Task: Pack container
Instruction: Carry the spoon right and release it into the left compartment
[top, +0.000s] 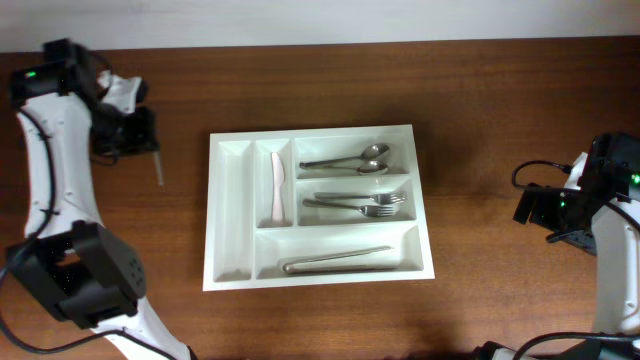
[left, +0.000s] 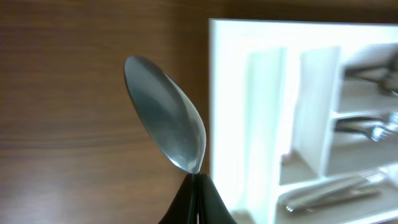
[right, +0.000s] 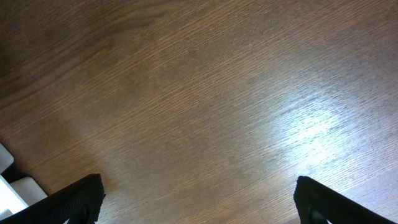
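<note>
Left tool (left: 198, 200): clenched on the neck of a spoon (left: 165, 121). In the left wrist view the bowl stands out past the fingertips, up and toward 11 o'clock. The handle is hidden.

Overhead: left tool (top: 135, 130) is at 10 o'clock of the tray (top: 232, 210), apart from it. The spoon (top: 157, 165) shows as a thin sliver pointing to 6 o'clock from the tool. A band of wood counter (top: 180, 220) lies between the spoon and the tray's 9 o'clock rim. The counter's far edge runs just beyond the tool at 12 o'clock.

Tray (left: 227, 93): white, flat on the counter at mid-table, slightly skewed to the counter's edges.
- Narrow slot at the 9 o'clock rim: white floor showing.
- Next narrow slot: white knife (top: 277, 188), lengthwise.
- 12 o'clock wide slot: two spoons (top: 345, 160).
- Middle wide slot: forks (top: 360, 203).
- 6 o'clock wide slot: long metal utensil (top: 335, 262).

Right tool (right: 199, 202): released, fingers spread wide, only wood grain between them. Overhead it (top: 535, 210) is at 3 o'clock of the tray and well apart from it, with a broad stretch of counter between it and the tray's rim.
</note>
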